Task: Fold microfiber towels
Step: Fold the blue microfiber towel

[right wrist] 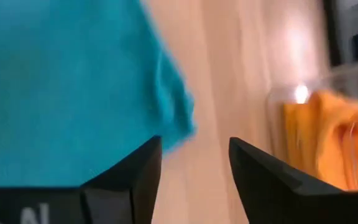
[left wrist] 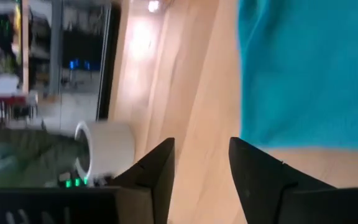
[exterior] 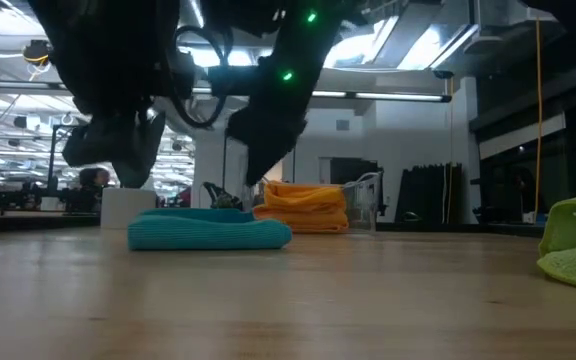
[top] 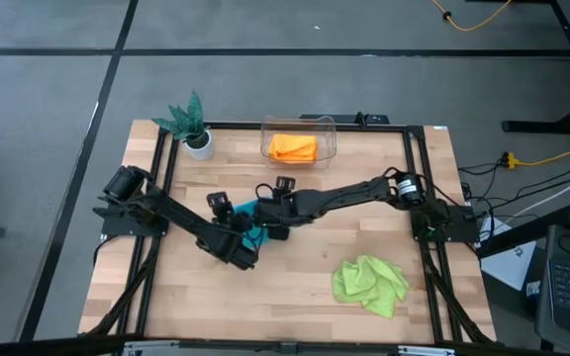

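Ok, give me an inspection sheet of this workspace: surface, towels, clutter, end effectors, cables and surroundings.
Surface: wooden tabletop inside a black frame.
Job's things: teal towel lying folded mid-table; orange towel in a clear bin; lime green towel crumpled near the front right.
Clutter: potted plant at the back left.
End effectors: left end effector and right end effector both open, over the teal towel, holding nothing.
Cables: yellow cable on the floor, right.
Surroundings: open room with ceiling lights.

Potted plant [top: 191, 124], clear container [top: 327, 134]

Probably an open-plan lab: ceiling strip lights [exterior: 388, 95], floor cables [top: 532, 158], wooden workbench [top: 305, 267].
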Robot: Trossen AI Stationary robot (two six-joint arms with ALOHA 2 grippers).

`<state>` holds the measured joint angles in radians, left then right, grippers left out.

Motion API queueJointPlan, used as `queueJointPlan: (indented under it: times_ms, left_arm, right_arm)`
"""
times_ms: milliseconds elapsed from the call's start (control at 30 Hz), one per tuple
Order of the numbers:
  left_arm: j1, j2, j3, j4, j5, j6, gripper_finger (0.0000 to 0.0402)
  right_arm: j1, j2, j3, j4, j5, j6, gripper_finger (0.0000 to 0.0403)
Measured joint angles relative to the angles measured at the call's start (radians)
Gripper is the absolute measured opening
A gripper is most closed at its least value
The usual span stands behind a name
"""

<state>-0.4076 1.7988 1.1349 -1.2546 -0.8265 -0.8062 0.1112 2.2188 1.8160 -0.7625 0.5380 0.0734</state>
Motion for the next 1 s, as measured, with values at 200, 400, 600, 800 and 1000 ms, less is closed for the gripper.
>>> queueJointPlan:
  times_ms: [200, 400, 600, 800, 1000]
  left_arm:
    - [-0.010, -0.003, 0.077, -0.296, 0.041, -0.251, 0.0142]
    - [-0.023, -0.137, 0.055, -0.263, 0.129, -0.300, 0.0142]
    - [-0.041, -0.354, -0.068, -0.077, 0.172, -0.361, 0.0141]
    - [-0.090, -0.549, -0.348, 0.539, 0.271, -0.152, 0.0141]
    - [-0.080, -0.619, -0.479, 0.983, 0.231, 0.104, 0.0141]
  right_arm:
    - [0.001, -0.063, 0.006, -0.218, -0.094, 0.082, 0.0175]
    - [-0.001, -0.133, -0.003, -0.404, -0.172, 0.135, 0.0164]
    - [-0.017, -0.155, -0.076, -0.381, -0.312, 0.157, 0.0165]
    - [-0.003, -0.154, -0.246, -0.078, -0.561, 0.087, 0.0165]
    - [0.000, -0.154, -0.318, 0.285, -0.917, 0.020, 0.0165]
